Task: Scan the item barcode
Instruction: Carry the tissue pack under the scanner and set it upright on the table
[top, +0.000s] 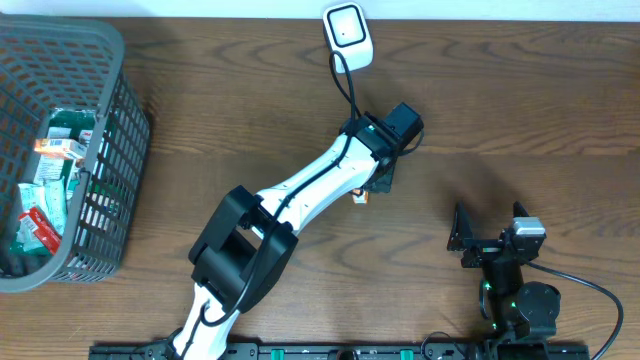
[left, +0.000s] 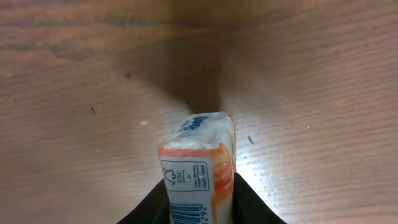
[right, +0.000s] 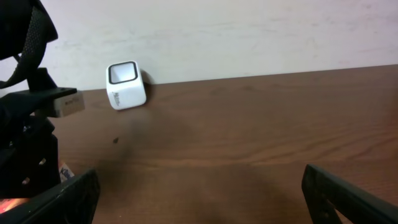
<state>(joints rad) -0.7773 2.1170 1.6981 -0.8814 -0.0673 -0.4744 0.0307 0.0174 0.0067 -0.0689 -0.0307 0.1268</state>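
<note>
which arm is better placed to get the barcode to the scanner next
Left. The left gripper is shut on the orange-and-white packet, barcode label showing, and is nearer the white scanner. The right gripper is open, empty and farther back.

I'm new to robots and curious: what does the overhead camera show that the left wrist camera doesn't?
Only overhead: the grey basket holding other items, the white scanner and the open right claw. Only left wrist: the barcode and printed label on the orange-and-white packet gripped by the left claw. Both: the wooden table and that packet, just a sliver overhead.
</note>
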